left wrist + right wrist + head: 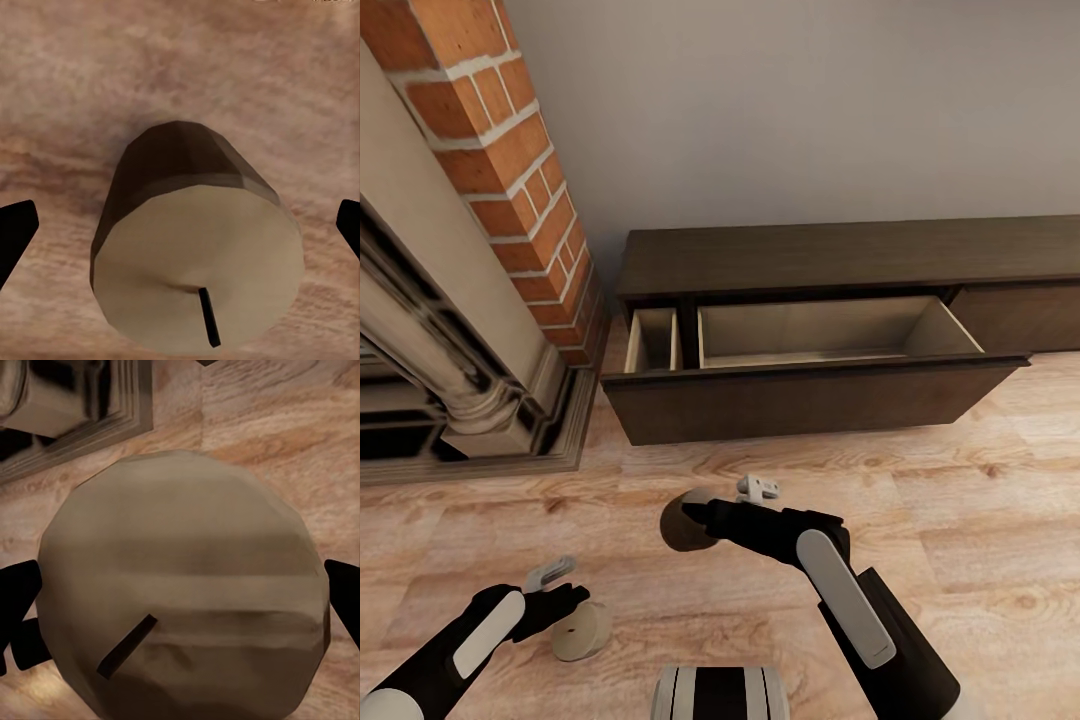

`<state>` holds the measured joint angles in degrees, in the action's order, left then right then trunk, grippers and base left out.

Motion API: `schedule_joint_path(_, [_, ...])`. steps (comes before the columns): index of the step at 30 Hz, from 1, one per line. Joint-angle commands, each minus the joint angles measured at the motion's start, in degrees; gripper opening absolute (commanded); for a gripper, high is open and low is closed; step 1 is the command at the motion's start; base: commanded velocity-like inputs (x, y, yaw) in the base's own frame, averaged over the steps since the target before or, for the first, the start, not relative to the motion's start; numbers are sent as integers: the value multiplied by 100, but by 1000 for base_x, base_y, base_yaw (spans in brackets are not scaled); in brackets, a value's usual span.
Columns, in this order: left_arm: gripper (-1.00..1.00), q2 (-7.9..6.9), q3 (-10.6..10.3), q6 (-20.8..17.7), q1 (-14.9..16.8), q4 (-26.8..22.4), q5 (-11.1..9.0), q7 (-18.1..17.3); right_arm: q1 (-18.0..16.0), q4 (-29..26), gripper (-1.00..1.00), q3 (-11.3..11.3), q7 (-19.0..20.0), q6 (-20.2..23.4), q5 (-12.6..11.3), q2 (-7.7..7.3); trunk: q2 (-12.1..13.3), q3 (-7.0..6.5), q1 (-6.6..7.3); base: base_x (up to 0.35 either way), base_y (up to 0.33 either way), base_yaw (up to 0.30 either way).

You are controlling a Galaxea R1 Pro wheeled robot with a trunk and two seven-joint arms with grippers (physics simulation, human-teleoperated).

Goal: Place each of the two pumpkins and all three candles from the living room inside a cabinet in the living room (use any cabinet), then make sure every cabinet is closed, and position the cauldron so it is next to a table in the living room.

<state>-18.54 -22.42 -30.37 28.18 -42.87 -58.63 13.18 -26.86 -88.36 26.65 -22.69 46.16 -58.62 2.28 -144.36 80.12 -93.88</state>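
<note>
In the head view, the long dark brown wooden cabinet (pixel 840 330) is seen with its drawer pulled out, a brick-and-stone fireplace (pixel 470 300) beside it. In the left wrist view, a stubby beige candle (pixel 196 255) stands on the wooden floor (pixel 180 67) between the left gripper's (pixel 180 225) spread fingers; a centred descent is advised. In the right wrist view, a second candle (pixel 184 585) sits between the right gripper's (pixel 180 607) fingers, apparently grasped, though contact cannot be confirmed.
</note>
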Motion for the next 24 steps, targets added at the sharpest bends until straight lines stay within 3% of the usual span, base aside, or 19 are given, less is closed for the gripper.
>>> schedule_joint_path(1, [100, -5, -28, -2, 3, -11, -60, 53, -4, -6, -100, 2, -55, 6, -62, 1, -3, 26, -2, 0, 0, 0])
schedule_joint_path(5, [100, 0, -27, 4, 3, -11, -60, 53, -4, 1, -100, -1, -52, 7, -62, 1, -9, 115, -12, 0, 0, 0])
schedule_joint_path(24, [100, 8, -34, 182, 3, -11, -82, 32, -4, 3, -100, -2, -51, 7, -62, 1, -9, 115, -12, 0, 0, 0])
